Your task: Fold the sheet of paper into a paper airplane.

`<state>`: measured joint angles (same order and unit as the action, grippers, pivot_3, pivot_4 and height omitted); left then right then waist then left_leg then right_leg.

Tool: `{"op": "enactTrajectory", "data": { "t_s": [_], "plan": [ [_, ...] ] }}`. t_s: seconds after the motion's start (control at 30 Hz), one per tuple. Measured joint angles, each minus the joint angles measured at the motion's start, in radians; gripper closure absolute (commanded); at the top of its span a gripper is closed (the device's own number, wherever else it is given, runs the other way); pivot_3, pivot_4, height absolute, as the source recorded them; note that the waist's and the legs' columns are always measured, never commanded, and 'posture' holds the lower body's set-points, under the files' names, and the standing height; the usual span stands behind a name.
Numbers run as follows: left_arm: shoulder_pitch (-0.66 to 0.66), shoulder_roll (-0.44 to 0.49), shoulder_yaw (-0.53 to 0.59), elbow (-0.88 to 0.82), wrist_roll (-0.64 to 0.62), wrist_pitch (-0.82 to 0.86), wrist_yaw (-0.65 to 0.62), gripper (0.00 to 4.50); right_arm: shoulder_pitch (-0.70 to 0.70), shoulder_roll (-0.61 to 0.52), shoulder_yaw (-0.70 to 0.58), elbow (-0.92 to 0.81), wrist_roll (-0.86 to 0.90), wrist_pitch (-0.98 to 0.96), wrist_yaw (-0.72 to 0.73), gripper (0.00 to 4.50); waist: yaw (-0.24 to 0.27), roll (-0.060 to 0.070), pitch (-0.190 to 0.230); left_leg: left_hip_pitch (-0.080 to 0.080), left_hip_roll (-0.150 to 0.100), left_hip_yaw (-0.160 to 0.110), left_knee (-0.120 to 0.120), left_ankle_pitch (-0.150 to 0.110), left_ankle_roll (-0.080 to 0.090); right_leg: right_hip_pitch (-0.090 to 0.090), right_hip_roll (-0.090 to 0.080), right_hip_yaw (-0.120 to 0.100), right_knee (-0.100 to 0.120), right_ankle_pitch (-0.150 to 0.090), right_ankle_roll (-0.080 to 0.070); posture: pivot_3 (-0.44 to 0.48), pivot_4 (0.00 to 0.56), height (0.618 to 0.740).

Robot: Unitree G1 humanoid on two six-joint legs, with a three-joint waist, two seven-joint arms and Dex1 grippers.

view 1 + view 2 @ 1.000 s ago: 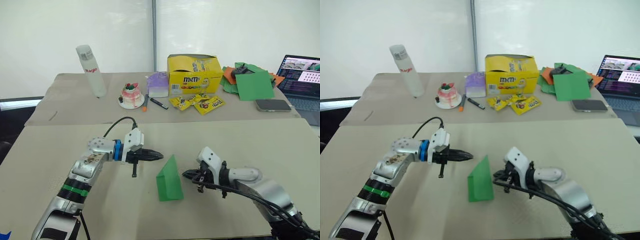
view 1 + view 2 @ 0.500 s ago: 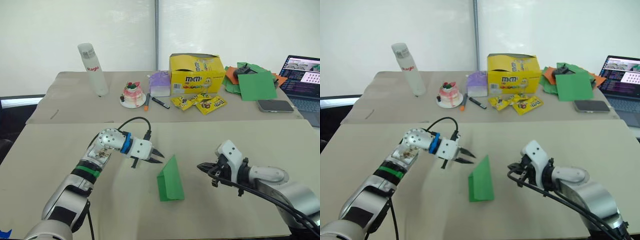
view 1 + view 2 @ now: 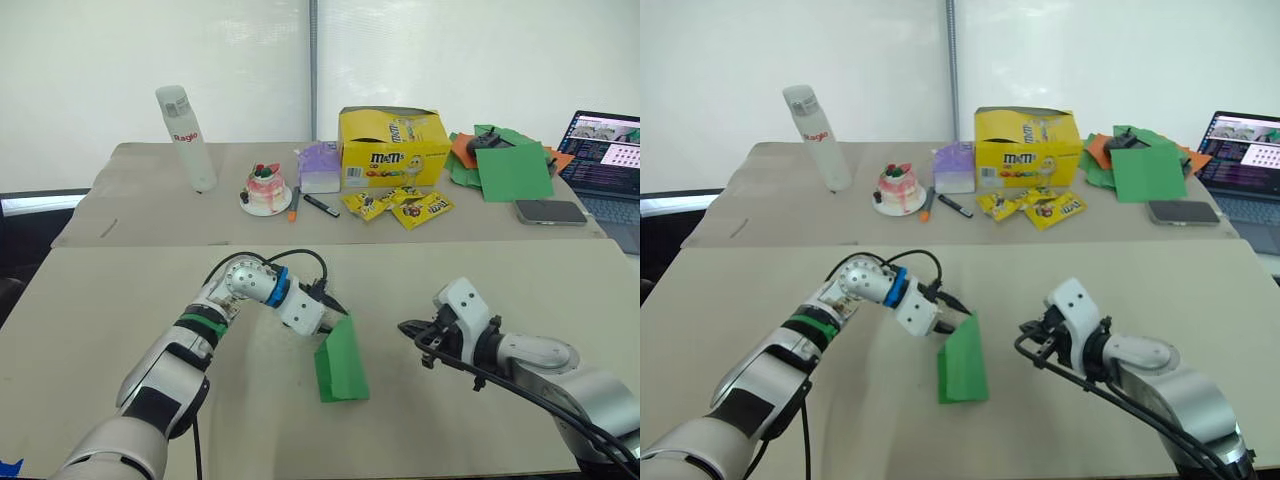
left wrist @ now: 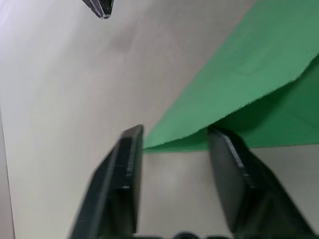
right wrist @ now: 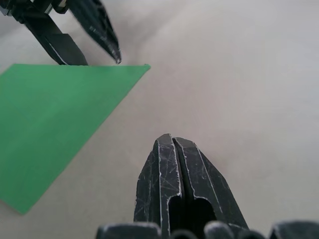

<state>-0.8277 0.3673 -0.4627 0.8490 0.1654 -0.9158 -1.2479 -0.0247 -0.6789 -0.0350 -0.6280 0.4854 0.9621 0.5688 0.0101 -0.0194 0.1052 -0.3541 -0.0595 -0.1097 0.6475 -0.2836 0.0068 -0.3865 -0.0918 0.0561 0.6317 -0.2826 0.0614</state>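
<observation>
The sheet of paper is a bright green creased wedge on the near table, its point away from me. My left gripper is open at the wedge's upper left edge. In the left wrist view its two fingers stand on either side of the paper's edge and do not press it. My right gripper is shut and empty, a short way to the right of the paper and apart from it. In the right wrist view the shut fingertips point toward the green wedge and the left gripper.
On the far table stand a yellow candy box, candy bags, a white bottle, a small cake on a plate, a purple box, a heap of green and orange sheets, a phone and a laptop.
My left gripper went from shut to open and moved right and down to the paper's upper edge. My right gripper drew back to the right, away from the paper. The paper stayed put.
</observation>
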Motion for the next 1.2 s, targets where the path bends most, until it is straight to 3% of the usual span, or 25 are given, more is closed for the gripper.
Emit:
{"op": "enactTrajectory", "data": {
  "t_s": [0.1, 0.23, 0.4, 0.5, 0.67, 0.87, 1.03, 1.2],
  "plan": [
    [0.007, 0.003, -0.005, -0.002, 0.0, -0.002, 0.0, 4.48, -0.002, 0.0, -0.004, 0.0, 0.002, 0.0, -0.007, 4.5, -0.002, 0.0, 0.0, 0.0, 0.0, 0.0, 0.0, 0.0, 0.0, 0.0, 0.001, 0.0, 0.0, 0.0, 0.0, 0.0, 0.15, 0.74],
    [0.04, 0.019, -0.005, -0.05, -0.012, 0.013, 0.0, 4.48, -0.016, -0.001, -0.004, 0.006, 0.005, 0.0, -0.009, 4.5, -0.004, 0.0, 0.0, 0.0, 0.0, 0.0, 0.0, 0.0, 0.0, 0.0, 0.001, 0.0, 0.0, 0.0, 0.0, 0.0, 0.15, 0.74],
    [0.109, 0.059, 0.013, -0.2, -0.026, 0.164, 0.016, 4.48, -0.074, -0.008, 0.013, 0.054, 0.001, 0.0, -0.002, 4.5, -0.007, 0.0, 0.0, 0.0, 0.001, 0.0, 0.0, 0.0, 0.0, 0.0, 0.001, 0.0, 0.001, 0.0, 0.0, 0.0, 0.15, 0.74],
    [0.171, 0.12, 0.049, -0.372, -0.008, 0.362, 0.055, 4.48, -0.134, -0.02, 0.033, 0.1, -0.013, -0.006, 0.011, 4.5, -0.017, 0.001, 0.0, 0.001, 0.002, -0.001, 0.0, 0.0, 0.0, 0.0, 0.001, 0.0, 0.001, 0.0, 0.0, 0.0, 0.15, 0.74],
    [0.307, 0.195, 0.137, -0.73, 0.072, 0.844, 0.149, 4.48, -0.259, -0.011, 0.064, 0.203, -0.042, -0.042, 0.032, 4.5, -0.025, 0.002, -0.001, 0.001, 0.003, -0.001, -0.001, 0.0, 0.0, -0.001, 0.002, 0.0, 0.008, 0.0, 0.0, 0.0, 0.15, 0.74],
    [0.407, 0.155, 0.129, -1.055, 0.113, 1.323, 0.193, 4.48, -0.35, 0.019, 0.116, 0.292, -0.073, -0.095, 0.063, 4.5, -0.016, 0.002, 0.0, 0.001, 0.002, 0.0, 0.0, 0.0, 0.0, -0.001, 0.001, -0.001, 0.009, 0.0, 0.0, 0.0, 0.15, 0.74],
    [0.407, 0.127, 0.089, -1.153, 0.131, 1.516, 0.235, 4.48, -0.385, 0.026, 0.134, 0.335, -0.093, -0.123, 0.072, 4.5, -0.017, 0.002, 0.0, 0.001, 0.003, 0.0, 0.0, 0.0, 0.0, -0.001, 0.001, 0.0, 0.009, 0.0, 0.0, 0.0, 0.15, 0.74],
    [0.407, 0.127, 0.083, -1.182, 0.08, 1.581, 0.232, 2.98, -0.385, 0.025, 0.134, 0.337, -0.099, -0.124, 0.081, 4.5, -0.015, 0.002, 0.0, 0.001, 0.003, 0.0, -0.001, 0.0, 0.0, -0.001, 0.001, 0.0, 0.009, 0.0, 0.0, 0.0, 0.15, 0.74]
  ]
}}
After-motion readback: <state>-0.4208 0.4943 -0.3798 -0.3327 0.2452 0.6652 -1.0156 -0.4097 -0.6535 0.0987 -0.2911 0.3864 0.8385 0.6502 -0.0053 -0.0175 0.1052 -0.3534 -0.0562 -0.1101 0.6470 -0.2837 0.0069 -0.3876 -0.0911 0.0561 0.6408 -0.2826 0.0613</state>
